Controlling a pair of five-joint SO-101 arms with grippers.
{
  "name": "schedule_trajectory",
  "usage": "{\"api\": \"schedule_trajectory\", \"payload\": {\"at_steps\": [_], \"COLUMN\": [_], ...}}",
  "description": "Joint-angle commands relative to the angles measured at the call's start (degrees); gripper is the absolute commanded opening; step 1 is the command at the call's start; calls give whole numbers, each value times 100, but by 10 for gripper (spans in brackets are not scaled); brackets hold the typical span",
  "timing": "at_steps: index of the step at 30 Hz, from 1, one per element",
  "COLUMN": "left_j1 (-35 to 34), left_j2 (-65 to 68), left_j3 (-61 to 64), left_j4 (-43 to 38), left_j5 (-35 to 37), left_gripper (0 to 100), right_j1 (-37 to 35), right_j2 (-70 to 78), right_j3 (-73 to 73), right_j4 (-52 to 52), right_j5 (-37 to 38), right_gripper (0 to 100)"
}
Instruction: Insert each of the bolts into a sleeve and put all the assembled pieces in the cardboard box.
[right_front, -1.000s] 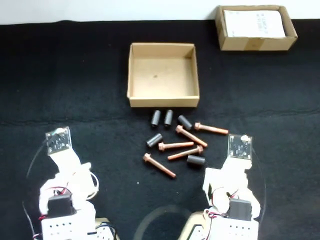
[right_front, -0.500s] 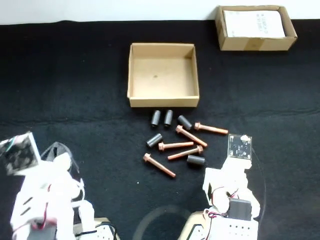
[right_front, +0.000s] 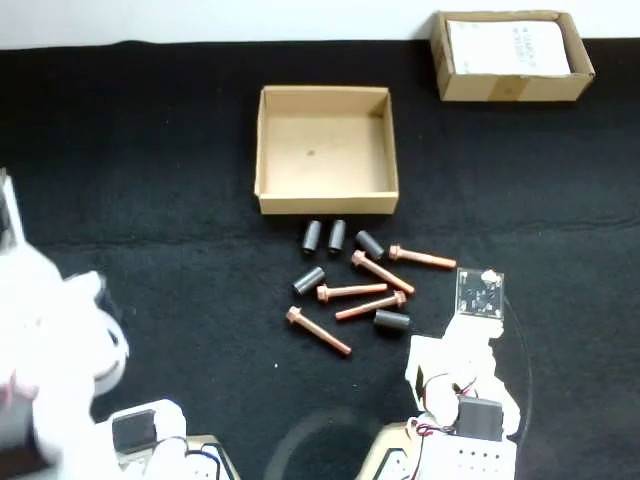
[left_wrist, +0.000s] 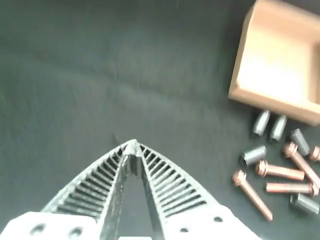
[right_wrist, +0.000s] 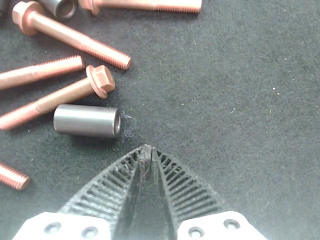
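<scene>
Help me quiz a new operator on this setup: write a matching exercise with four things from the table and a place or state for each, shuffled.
Things:
1. cardboard box
2. smaller box
3. left gripper
4. bolts

Place or state:
a. shut, above bare black mat
b. holds a white sheet
c. loose on the mat, none sleeved
d. just beyond the row of three sleeves

Pairs: 1-d, 2-b, 3-a, 4-c

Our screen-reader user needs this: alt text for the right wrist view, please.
Shut jaws point at a grey sleeve lying on its side on black cloth, tips just short of its open end. Copper bolts lie scattered beyond it.
</scene>
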Motion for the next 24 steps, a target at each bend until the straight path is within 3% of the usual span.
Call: {"api": "schedule_trajectory", "payload": {"at_steps": [1,6,9,11,14,18,21,24], "left_j1": [4,840,1613,2088,2607,2835,2800,2800], "left_j2": [549,857,884,901,884,919,892,884], "left_j3": [163,1305,1666,1666,1657,1684,1701,1701], "left_j4": [70,62,53,53,53,44,35,35], "left_j5": [-18,-9,387,870,1222,1451,1618,1635], "left_gripper": [13,14,24,92,277,472,537,541], "right_j1": [57,57,57,57,40,48,40,84], "right_j2": [-22,-22,-22,-22,-22,-22,-31,-31], "right_j3": [734,734,734,734,734,708,646,-295], "right_j4": [-48,-48,-48,-48,-48,-40,-31,110], "right_j5": [-18,-18,-26,-18,-26,-35,-18,-18], "right_gripper": [6,6,6,6,6,6,6,6]}}
